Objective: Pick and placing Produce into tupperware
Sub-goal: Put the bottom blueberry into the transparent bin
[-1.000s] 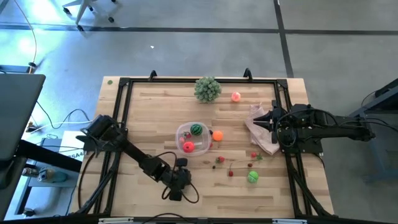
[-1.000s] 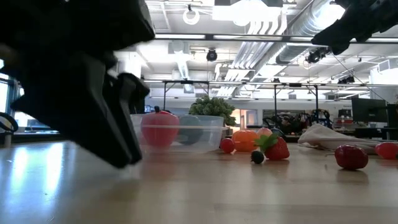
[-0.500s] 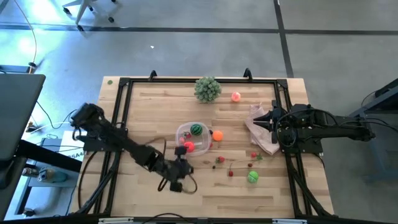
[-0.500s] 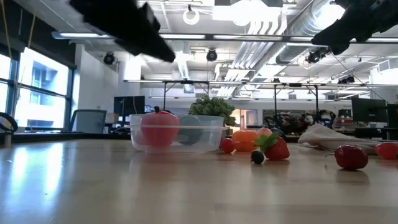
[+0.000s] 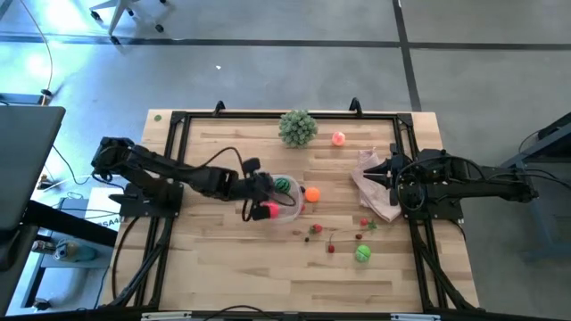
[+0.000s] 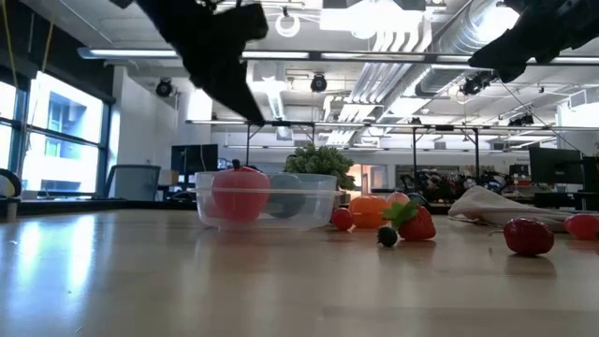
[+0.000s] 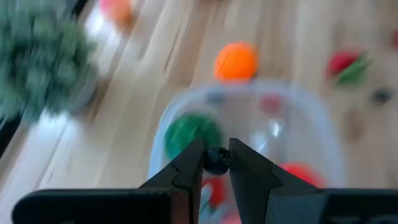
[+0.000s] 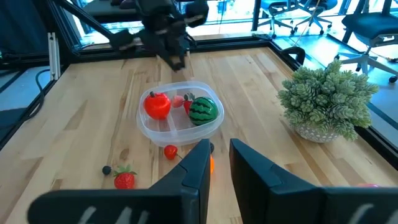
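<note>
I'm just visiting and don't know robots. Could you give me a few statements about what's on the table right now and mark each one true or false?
1. The left gripper pinches a small dark berry above the clear container. True.
2. The container is empty. False: a red ball and a striped green ball already lie in it.
3. The orange ball sits on the table beside the container, not in it. True.
4. The right gripper is carrying a strawberry. False: its fingers are nearly together with nothing between them, and it waits by the pale bag on the table's right side.
</note>
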Robot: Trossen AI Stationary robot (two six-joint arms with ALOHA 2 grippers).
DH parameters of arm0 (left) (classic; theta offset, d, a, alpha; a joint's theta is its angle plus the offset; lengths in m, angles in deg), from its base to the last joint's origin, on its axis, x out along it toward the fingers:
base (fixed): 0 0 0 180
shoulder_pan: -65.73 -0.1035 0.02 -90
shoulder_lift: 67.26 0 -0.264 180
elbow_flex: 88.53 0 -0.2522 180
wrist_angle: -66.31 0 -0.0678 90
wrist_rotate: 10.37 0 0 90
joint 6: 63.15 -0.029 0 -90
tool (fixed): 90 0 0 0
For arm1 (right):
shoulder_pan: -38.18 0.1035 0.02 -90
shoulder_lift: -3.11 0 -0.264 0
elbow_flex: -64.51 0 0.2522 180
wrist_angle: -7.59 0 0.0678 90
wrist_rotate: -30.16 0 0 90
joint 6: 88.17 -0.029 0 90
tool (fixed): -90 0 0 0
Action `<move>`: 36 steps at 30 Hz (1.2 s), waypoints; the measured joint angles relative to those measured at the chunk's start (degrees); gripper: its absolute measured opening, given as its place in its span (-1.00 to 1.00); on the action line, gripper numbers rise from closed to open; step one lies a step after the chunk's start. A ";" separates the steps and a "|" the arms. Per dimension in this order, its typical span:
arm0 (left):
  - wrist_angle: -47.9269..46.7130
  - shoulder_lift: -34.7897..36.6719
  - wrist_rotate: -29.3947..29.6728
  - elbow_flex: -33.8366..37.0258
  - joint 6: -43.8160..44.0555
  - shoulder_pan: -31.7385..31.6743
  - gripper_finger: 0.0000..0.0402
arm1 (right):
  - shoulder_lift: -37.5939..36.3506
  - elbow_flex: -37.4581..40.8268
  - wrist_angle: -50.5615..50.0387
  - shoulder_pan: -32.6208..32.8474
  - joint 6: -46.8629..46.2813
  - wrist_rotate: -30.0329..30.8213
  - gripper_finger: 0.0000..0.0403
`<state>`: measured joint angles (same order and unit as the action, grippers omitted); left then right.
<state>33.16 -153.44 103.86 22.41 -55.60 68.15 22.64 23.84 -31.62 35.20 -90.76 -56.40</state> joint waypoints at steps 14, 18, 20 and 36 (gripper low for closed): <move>13.85 -0.65 -9.56 13.72 3.03 -5.55 -0.69 | 0.01 0.00 -0.01 0.02 0.00 0.00 -0.74; 14.36 -0.65 -11.12 14.47 3.39 -5.99 -0.69 | 0.02 0.00 0.00 0.00 0.00 0.00 -0.74; 14.22 -0.67 -11.46 15.05 3.69 -5.87 -0.69 | 0.02 0.00 0.00 0.01 0.00 0.00 -0.74; 16.63 -0.65 -11.55 15.88 4.51 -5.80 -0.69 | 0.01 0.00 0.00 0.01 0.00 0.00 -0.74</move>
<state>49.79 -154.09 92.31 38.29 -51.09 62.35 22.66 23.84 -31.62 35.21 -90.76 -56.40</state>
